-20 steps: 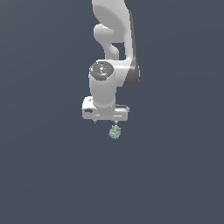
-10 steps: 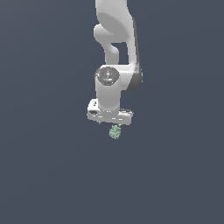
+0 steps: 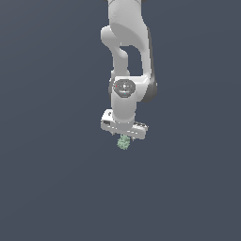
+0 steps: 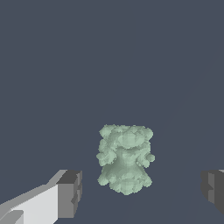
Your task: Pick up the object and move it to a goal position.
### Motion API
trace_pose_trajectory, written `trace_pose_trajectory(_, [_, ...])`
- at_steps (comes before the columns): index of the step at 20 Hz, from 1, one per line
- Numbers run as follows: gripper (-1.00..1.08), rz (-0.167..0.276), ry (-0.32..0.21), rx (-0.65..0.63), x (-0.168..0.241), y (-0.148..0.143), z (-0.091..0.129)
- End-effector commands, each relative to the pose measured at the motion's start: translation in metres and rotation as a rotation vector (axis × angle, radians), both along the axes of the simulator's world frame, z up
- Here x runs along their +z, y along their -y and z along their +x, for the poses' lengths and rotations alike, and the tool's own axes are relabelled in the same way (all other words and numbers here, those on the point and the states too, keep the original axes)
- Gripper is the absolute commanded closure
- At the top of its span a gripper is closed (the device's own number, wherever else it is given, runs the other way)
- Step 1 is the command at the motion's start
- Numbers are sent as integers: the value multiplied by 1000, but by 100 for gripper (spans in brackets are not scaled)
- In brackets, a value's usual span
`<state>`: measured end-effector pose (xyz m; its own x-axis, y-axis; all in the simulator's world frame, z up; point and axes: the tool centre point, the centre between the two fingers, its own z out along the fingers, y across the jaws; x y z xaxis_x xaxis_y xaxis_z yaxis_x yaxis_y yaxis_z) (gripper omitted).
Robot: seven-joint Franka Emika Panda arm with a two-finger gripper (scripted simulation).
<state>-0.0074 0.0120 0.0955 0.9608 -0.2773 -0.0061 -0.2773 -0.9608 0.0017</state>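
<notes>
While the white arm (image 3: 126,56) reaches straight down over the plain dark grey-blue surface (image 3: 52,188), the gripper (image 3: 123,135) hangs directly above the object (image 3: 124,142), a small pale green-grey bumpy clump. In the wrist view the object (image 4: 125,158) sits between the two dark finger pads (image 4: 70,192), with clear gaps on both sides, so the fingers are spread wide and hold nothing. The gripper's midpoint (image 4: 142,189) lies a little off the clump's centre, toward the far pad. Seen from the wrist, the clump is slightly longer than wide, its long axis running across the line that joins the pads, with a broader flat-topped end and a narrowed waist. From the exterior view it seems to rest on the surface just under the fingertips, though that view is too small to be sure of contact.
</notes>
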Motion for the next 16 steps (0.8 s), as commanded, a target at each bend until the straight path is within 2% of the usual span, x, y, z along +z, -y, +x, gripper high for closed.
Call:
trace_pose_trajectory(1, [-92, 0, 4, -20, -4, -3, 0])
trace_pose_trajectory(10, [-92, 0, 5, -30, -9, -5, -1])
trace_pose_trajectory(16, [-92, 0, 6, -33, -36, -5, -1])
